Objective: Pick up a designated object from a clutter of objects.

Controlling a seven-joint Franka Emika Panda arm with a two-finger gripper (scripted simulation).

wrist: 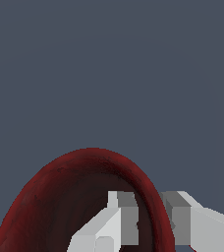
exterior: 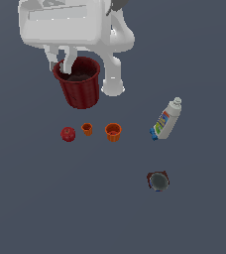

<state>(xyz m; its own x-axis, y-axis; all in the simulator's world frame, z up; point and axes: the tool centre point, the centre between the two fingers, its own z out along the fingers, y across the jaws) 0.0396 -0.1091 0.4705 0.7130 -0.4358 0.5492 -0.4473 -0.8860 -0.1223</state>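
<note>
In the exterior view, the dark red cup [exterior: 79,84] sits at about 11 o'clock from the frame's centre, upright, ribbed and tapered, its dark mouth open upward. The gripper [exterior: 61,63] meets the cup's rim at roughly 10 o'clock on the mouth: 1 white finger reaches down inside the cup and the other runs down outside the wall. The arm's white body fills the frame's 11 to 12 o'clock area above the cup. Below the cup, in a row, lie a small red apple [exterior: 68,134], a small orange cup [exterior: 87,129] and a larger orange cup [exterior: 113,132], all apart from one another. A white bottle [exterior: 166,120] with a colourful label lies tilted at about 3 o'clock. A brownish cup [exterior: 158,181] with a grey inside stands at about 5 o'clock, well apart from the rest.

In the wrist view, the dark red cup's [wrist: 70,197] curved rim passes between the 2 fingers [wrist: 121,216]; the gripper [wrist: 151,221] is clamped on the cup wall, 1 pad inside, 1 outside. The floor [wrist: 109,74] behind is plain grey.
</note>
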